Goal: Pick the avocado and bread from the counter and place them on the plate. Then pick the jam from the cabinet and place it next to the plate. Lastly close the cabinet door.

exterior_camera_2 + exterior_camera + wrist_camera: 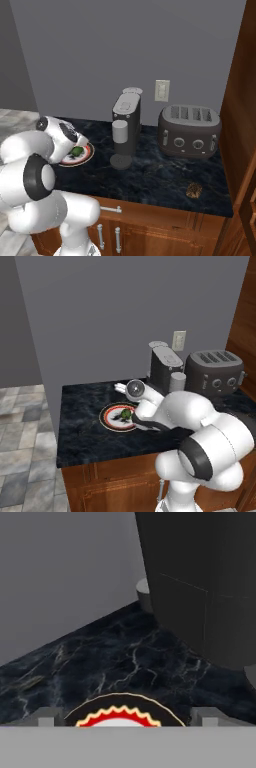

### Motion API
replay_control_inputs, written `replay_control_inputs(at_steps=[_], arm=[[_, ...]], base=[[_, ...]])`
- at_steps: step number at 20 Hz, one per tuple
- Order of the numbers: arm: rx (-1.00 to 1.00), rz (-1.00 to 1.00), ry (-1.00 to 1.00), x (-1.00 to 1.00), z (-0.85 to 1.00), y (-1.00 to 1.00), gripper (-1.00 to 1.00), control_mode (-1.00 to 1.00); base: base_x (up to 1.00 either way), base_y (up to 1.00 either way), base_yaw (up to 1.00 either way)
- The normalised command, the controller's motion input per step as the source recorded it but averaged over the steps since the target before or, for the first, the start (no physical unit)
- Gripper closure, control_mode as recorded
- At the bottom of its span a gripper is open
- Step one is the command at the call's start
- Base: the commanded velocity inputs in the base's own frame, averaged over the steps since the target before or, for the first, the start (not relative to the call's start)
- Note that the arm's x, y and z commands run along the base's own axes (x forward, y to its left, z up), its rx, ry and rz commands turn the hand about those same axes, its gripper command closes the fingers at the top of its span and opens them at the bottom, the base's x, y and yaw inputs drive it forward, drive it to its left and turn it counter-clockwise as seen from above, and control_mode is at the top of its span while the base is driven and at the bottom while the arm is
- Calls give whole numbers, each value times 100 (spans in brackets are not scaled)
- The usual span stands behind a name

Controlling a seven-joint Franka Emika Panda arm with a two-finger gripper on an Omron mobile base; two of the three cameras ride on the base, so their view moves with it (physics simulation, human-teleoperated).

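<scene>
A: Where's the avocado (125, 414)?
B: On the plate (109, 418), near centre. Plate's on the black worktop (80, 421), toward its 9 o'clock end.
A: Tool (128, 716)?
B: Over the plate, fingers (46, 716) wide apart, holding nothing.
A: Bread (193, 189)?
B: On the worktop at approx. 4 o'clock (well apart from the plate), in front of the toaster (190, 130); coffee machine (125, 126) between.

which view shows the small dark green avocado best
The left base view: the small dark-green roundish avocado lies unobstructed on the round white red-rimmed plate. In the right base view it peeks past the arm.
</scene>
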Motion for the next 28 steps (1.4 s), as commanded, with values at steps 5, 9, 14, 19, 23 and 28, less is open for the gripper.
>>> replay_control_inputs(at_steps=[5,9,14,19,23,28], arm=[[6,0,0,-50,81,0,-100,-100],[10,0,0,-60,84,0,-100,-100],[3,0,1,-44,90,0,-100,-100],[0,0,5,-59,81,-4,-100,-100],[0,-4,19,-72,42,-20,-100,-100],[0,-11,12,-64,19,-40,-100,-100]], base=[[0,0,0],[0,0,0],[0,0,0],[0,0,0],[0,0,0],[0,0,0]])
